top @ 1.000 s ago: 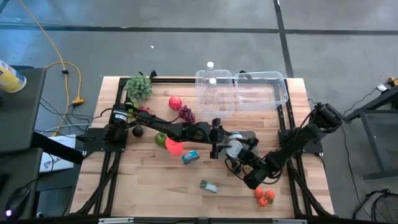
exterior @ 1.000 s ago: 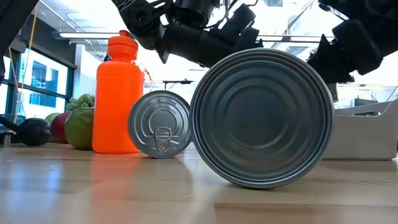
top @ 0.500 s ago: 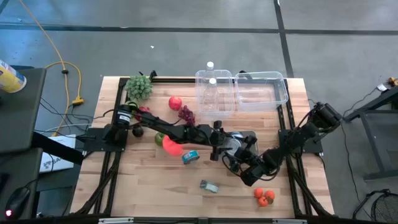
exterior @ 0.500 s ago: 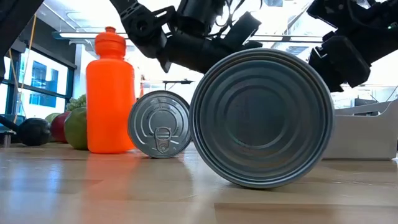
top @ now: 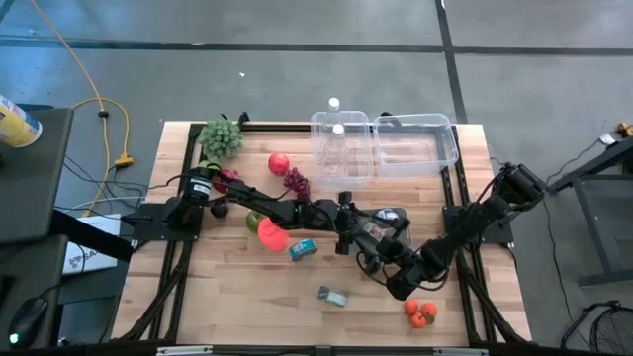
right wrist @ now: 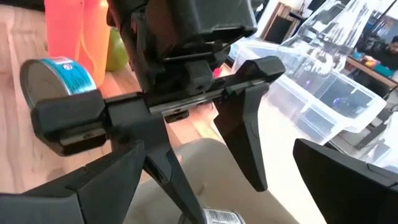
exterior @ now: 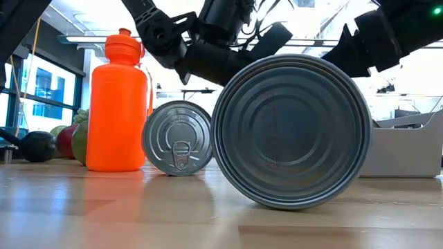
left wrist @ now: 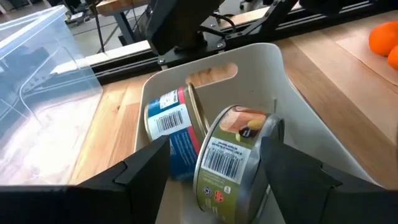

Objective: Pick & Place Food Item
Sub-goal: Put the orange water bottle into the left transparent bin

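The wooden table [top: 247, 287] is lying under me; my left gripper [left wrist: 208, 171], fingers spread, is hanging over a green-labelled can [left wrist: 233, 158] in the white bin [left wrist: 292, 118], my right gripper [top: 401, 280] spread beside it, clear tubs [top: 415, 138] beyond

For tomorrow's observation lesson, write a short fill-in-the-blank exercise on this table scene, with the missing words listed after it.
1. The left gripper hangs with its fingers open over a white bin that holds ____ cans.
2. In the low view, the bottle standing beside the small can is ____ in colour.
3. In the high view, the oranges lie near the ____ arm.

Missing words: two; orange; right
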